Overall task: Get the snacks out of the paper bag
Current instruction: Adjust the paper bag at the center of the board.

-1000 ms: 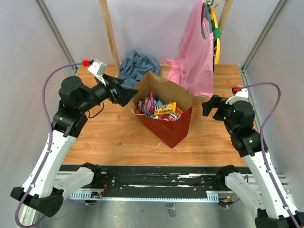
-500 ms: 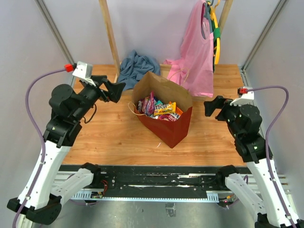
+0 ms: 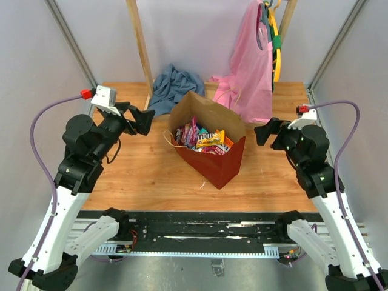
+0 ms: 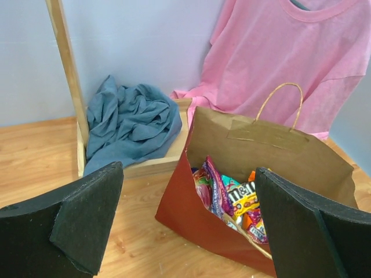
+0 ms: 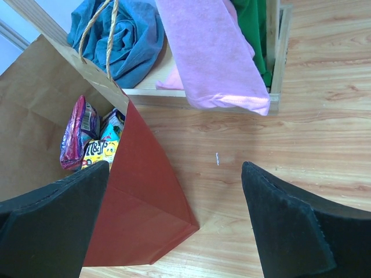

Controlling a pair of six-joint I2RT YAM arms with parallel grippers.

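We see a wooden table; the red bag stands mid-table, mouth open; our left gripper and right gripper flank it without touching, jaws spread wide, empty; the snacks lie inside the bag.

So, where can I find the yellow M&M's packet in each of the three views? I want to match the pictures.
Top external: the yellow M&M's packet is near the centre, on top of the pile inside the paper bag.
Left wrist: lower right of centre, in the bag's open mouth.
Right wrist: far left, low in the bag.
Shared landmark: the blue-grey cloth behind the bag.
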